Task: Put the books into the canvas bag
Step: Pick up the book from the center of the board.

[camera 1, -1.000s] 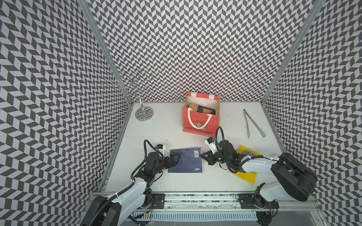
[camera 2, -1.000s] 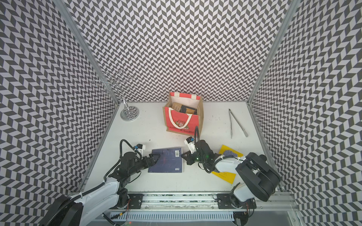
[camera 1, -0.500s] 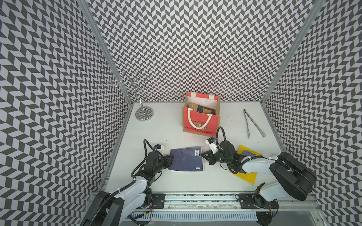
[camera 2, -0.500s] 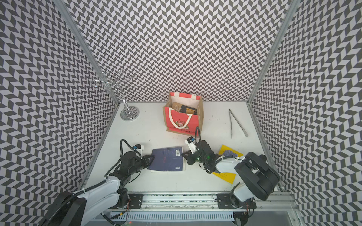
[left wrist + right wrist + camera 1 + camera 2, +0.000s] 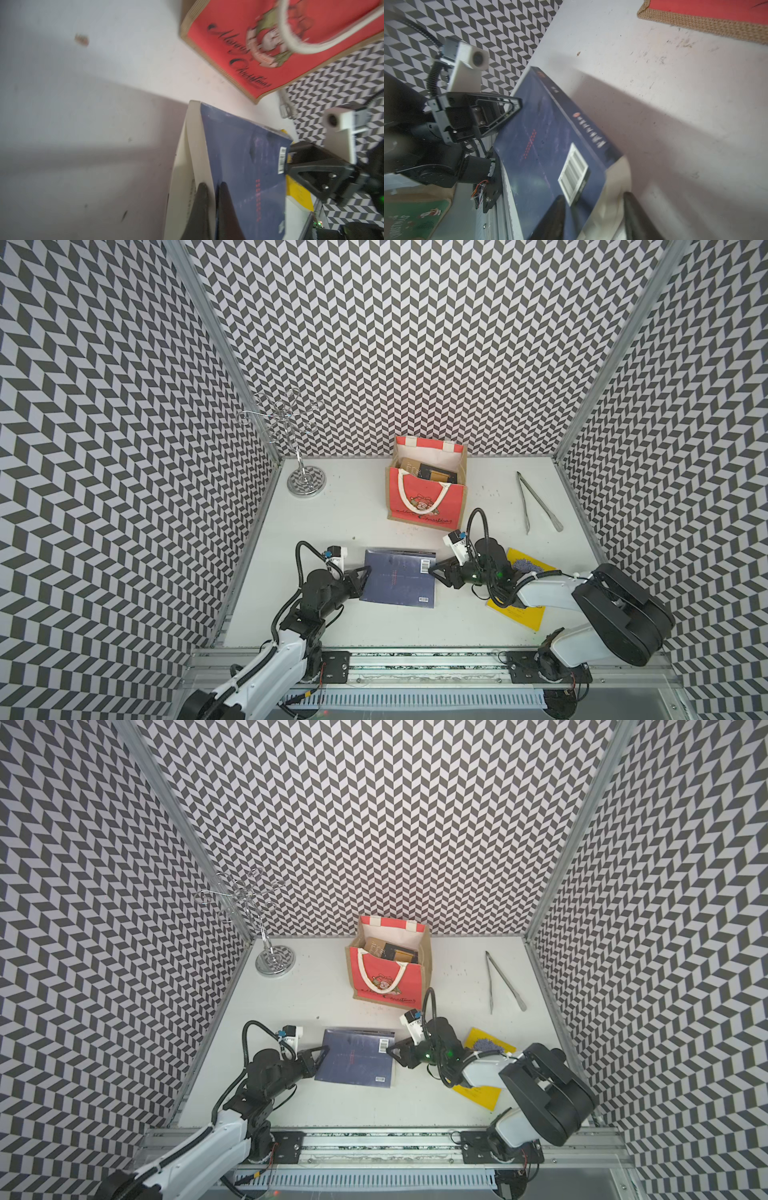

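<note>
A navy book (image 5: pixel 399 583) (image 5: pixel 357 1060) is held tilted above the table's front, between my two arms. My left gripper (image 5: pixel 368 572) (image 5: pixel 213 193) is shut on its left edge, the cover pinched between the fingers. At the book's right edge my right gripper (image 5: pixel 432 572) (image 5: pixel 593 207) is open, one finger (image 5: pixel 556 214) over the cover and the other beside the cream page edge. The red canvas bag (image 5: pixel 428 497) (image 5: pixel 386 979) stands upright behind, with tan and black books (image 5: pixel 432 472) inside. A yellow book (image 5: pixel 519 610) (image 5: pixel 478 1094) lies partly under my right arm.
Metal tongs (image 5: pixel 536 502) lie at the back right. A chrome wire stand (image 5: pixel 305 481) rises in the back left corner. Chevron-patterned walls close three sides, and a metal rail runs along the front edge.
My left gripper has shut on the navy book's left edge. My right gripper, shut at the book's right edge before, has opened. The book has shifted slightly.
</note>
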`<act>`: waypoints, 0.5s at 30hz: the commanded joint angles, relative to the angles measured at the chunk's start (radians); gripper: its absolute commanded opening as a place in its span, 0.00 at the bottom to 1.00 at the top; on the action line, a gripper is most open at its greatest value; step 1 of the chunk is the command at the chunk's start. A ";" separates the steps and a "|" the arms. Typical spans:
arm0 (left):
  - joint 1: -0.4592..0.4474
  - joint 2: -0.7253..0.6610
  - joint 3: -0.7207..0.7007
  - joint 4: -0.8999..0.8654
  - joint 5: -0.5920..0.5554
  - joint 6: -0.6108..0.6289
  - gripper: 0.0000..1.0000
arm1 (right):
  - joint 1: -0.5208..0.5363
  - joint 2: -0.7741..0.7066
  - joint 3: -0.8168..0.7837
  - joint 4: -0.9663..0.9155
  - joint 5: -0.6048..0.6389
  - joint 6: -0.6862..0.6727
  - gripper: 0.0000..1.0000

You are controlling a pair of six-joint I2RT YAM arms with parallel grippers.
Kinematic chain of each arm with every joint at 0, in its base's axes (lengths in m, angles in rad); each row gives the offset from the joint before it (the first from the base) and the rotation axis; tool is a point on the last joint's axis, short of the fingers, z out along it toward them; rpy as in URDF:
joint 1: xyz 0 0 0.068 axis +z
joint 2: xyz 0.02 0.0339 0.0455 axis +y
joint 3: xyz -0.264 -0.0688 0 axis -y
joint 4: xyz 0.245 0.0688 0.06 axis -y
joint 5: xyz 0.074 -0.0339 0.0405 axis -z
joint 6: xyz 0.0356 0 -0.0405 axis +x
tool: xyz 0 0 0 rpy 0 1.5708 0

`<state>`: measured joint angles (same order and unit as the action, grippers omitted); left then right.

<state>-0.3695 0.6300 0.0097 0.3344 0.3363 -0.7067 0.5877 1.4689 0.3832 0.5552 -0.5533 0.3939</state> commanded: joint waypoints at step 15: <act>-0.013 -0.423 -0.123 -0.069 0.032 0.016 0.00 | -0.090 -0.166 -0.130 0.390 -0.309 0.068 0.97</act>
<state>-0.3794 0.1932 0.0097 0.2127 0.3614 -0.6891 0.4999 1.3594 0.2615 0.8169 -0.7982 0.4652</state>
